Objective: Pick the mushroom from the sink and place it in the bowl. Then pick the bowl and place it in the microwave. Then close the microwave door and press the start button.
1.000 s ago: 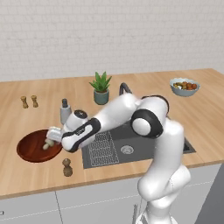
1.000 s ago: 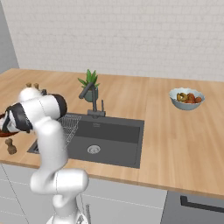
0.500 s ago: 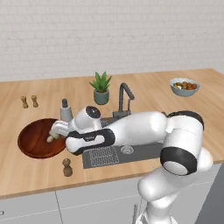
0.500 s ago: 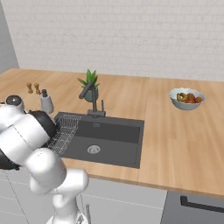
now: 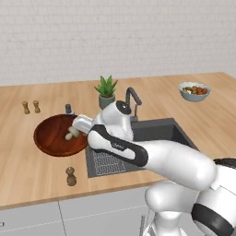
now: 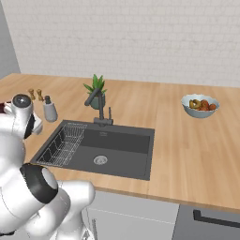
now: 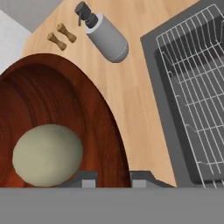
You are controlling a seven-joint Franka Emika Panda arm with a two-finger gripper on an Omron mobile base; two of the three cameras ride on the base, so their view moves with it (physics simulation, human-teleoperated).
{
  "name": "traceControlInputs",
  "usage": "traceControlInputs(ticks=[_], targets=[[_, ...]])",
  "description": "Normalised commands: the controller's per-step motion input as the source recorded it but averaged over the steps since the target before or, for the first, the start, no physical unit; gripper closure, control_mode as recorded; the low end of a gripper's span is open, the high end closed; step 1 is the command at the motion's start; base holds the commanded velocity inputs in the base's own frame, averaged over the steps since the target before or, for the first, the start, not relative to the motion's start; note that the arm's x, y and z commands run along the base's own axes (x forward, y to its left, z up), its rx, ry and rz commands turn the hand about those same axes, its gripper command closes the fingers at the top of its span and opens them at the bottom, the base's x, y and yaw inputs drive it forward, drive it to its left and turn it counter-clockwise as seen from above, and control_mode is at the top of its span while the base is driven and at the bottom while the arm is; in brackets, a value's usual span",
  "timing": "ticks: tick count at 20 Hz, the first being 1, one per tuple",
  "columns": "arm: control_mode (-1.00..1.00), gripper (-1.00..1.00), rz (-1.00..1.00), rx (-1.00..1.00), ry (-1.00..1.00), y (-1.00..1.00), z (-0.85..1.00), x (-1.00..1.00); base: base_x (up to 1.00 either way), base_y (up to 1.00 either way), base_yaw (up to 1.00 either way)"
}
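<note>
reddish wood bowl point(image 5: 53, 138) held above counter point(image 5: 27, 175), left of sink point(image 5: 152, 133). mushroom point(image 7: 47, 154) lies inside bowl, near its right rim. gripper point(image 5: 75, 130) low over bowl's right edge, mushroom just beside fingertips point(image 7: 89, 180); jaws holding bowl's rim. grey soap bottle point(image 7: 106, 38) behind bowl.

Bowl shifted; end effector point(image 5: 73, 131) holding bowl point(image 5: 50, 138) rim.
</note>
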Motion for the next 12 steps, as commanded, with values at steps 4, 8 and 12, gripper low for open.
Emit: traceControlInputs(ticks=[4,8,12], targets=[[-1.00,1.00,-0.04,-0.09,0.09,-0.26,0.76,-0.37,0.00,0.00,0.00],[-1.00,1.00,-0.03,-0.05,0.05,-0.43,0.65,-0.34,0.00,0.00,0.00],[-1.00,1.00,-0.03,-0.01,0.06,-0.68,0.39,-0.26,0.00,0.00,0.00]])
